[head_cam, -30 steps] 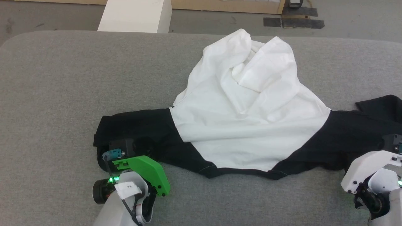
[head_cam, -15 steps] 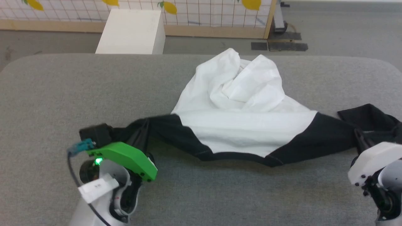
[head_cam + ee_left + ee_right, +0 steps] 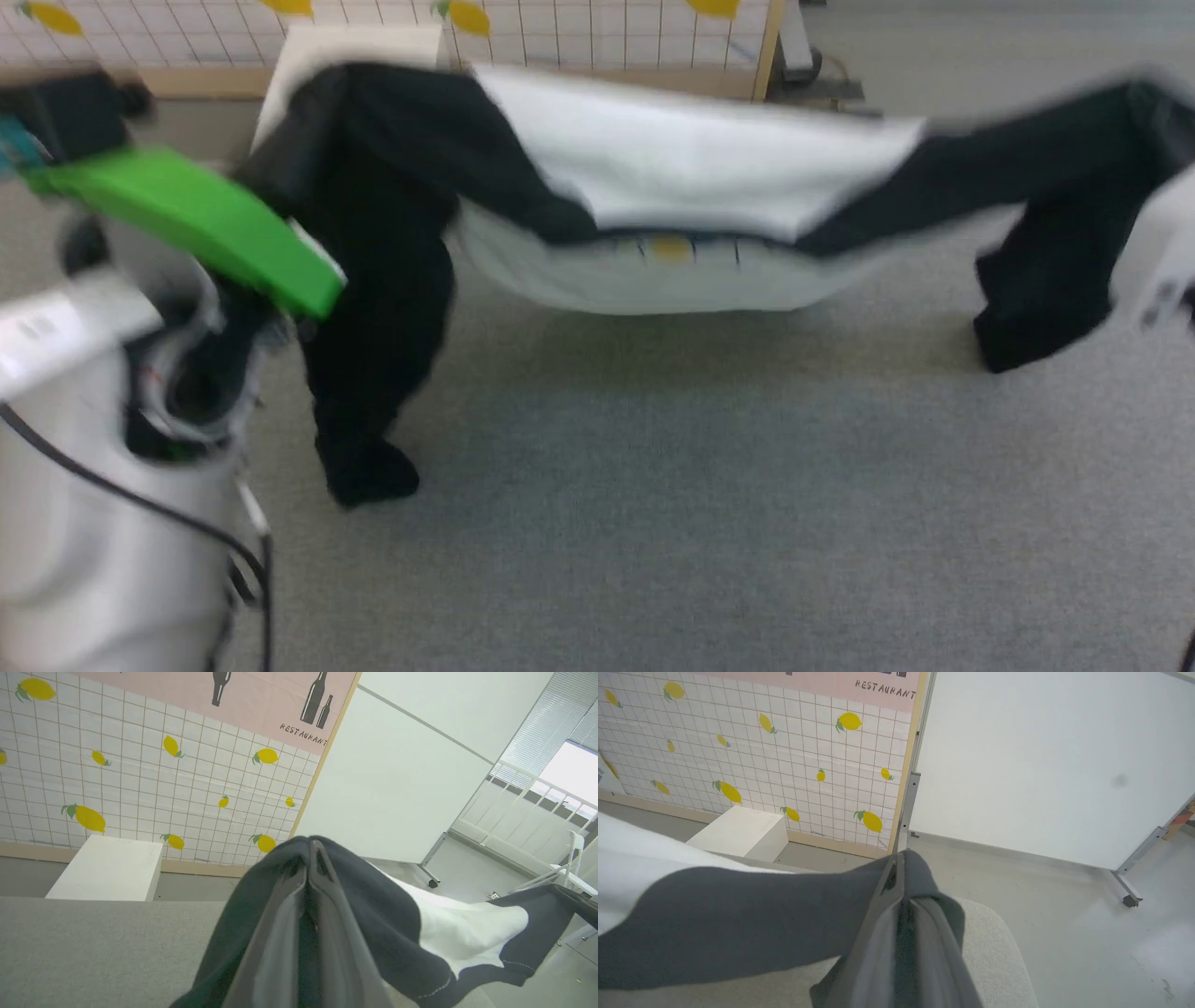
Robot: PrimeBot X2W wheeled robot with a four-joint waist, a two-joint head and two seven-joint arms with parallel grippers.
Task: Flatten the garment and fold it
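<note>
Here we read "RESTAURANT" on the pink poster; left hand and right hand, closed tight, pinch the garment by its sleeves above the wide grey table.

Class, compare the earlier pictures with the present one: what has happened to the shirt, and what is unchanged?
The shirt, crumpled on the grey table before, has been lifted and stretched out between the left hand and right hand, each shut on a black sleeve; the sleeve ends hang down. The table and the white box stayed put.
</note>
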